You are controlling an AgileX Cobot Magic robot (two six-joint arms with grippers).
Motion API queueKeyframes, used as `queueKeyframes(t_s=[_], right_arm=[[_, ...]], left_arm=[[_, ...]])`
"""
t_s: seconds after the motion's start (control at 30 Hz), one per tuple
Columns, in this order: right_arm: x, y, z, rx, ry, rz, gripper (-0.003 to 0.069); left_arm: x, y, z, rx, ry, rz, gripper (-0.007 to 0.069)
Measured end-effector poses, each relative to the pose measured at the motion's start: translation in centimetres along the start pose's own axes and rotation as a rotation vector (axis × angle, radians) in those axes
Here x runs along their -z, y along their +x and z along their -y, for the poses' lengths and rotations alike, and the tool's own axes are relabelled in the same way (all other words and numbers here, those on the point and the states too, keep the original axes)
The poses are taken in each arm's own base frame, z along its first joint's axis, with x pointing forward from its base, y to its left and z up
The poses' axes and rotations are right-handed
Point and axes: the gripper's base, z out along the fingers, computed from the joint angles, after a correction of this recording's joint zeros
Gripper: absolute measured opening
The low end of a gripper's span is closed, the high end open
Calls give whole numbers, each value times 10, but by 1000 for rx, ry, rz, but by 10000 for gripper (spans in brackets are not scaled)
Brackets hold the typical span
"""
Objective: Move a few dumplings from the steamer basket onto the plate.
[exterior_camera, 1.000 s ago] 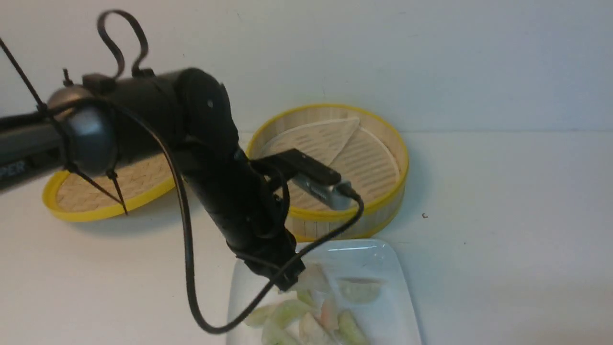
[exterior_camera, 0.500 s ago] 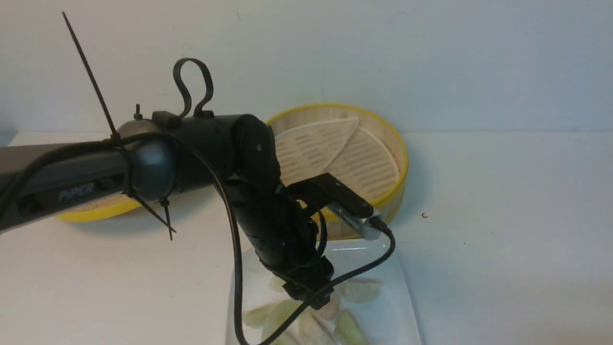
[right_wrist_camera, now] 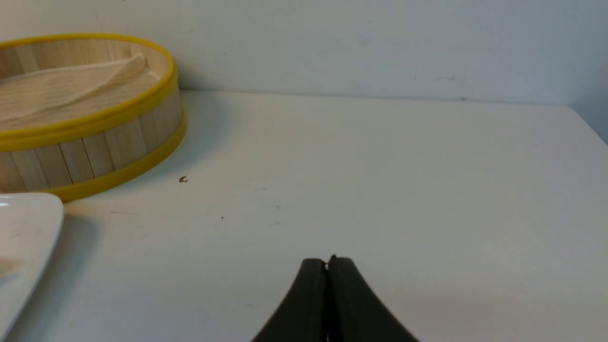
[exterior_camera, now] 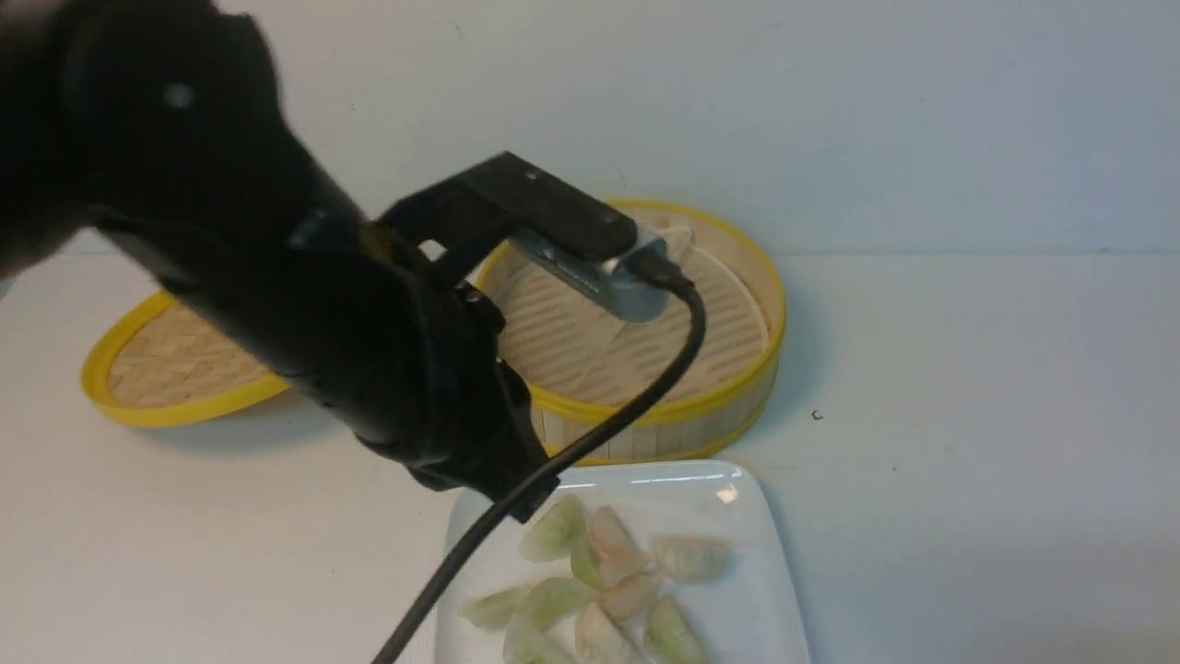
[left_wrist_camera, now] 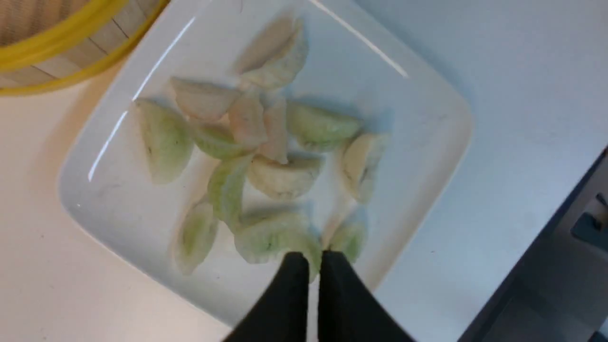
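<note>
1. Dumplings (left_wrist_camera: 266,156) are lying in a loose cluster on the plate (left_wrist_camera: 427,109), pale green ones mixed with pink-beige ones, several touching or overlapping near the middle.
2. The steamer basket (exterior_camera: 728,387), sitting just behind the plate, is showing only its slatted floor and the folded white liner (right_wrist_camera: 80,90); no dumplings are showing inside it, though the left arm is hiding part of the floor in the front view.
3. The left gripper (left_wrist_camera: 308,259) is hanging above the near edge of the plate with its jaws pressed almost together and nothing between them; it is not touching any dumpling.
4. The right gripper (right_wrist_camera: 327,261) is hovering over bare table (right_wrist_camera: 380,166), well apart from basket and plate, its jaws meeting tip to tip and carrying nothing.
5. The flat woven lid (exterior_camera: 175,369) is resting on the table to the left of the basket.
6. Judging by this layout, the transfer is looking essentially finished: a good number are sitting on the plate, and little seems to be remaining beyond pulling the left arm clear.
</note>
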Motion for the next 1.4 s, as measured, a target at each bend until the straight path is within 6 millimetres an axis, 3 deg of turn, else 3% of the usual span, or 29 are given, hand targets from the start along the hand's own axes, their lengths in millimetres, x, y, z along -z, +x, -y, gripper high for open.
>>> queueKeyframes(t_s=[0.17, 0.3, 0.4, 0.57, 0.77, 1.4], right_arm=[[0, 0, 0, 0, 0, 0, -14], [0, 0, 0, 0, 0, 0, -14], [0, 0, 0, 0, 0, 0, -14], [0, 0, 0, 0, 0, 0, -14], [0, 0, 0, 0, 0, 0, -14], [0, 0, 0, 0, 0, 0, -14]], left_arm=[[46, 43, 21, 3, -45, 321, -6], [66, 78, 29, -2, -103, 543, -6], [76, 106, 33, 1, -142, 710, -6], [82, 130, 38, -8, -155, 797, -6], [85, 140, 42, -5, -136, 816, -6], [87, 139, 36, -77, -240, 838, -6]])
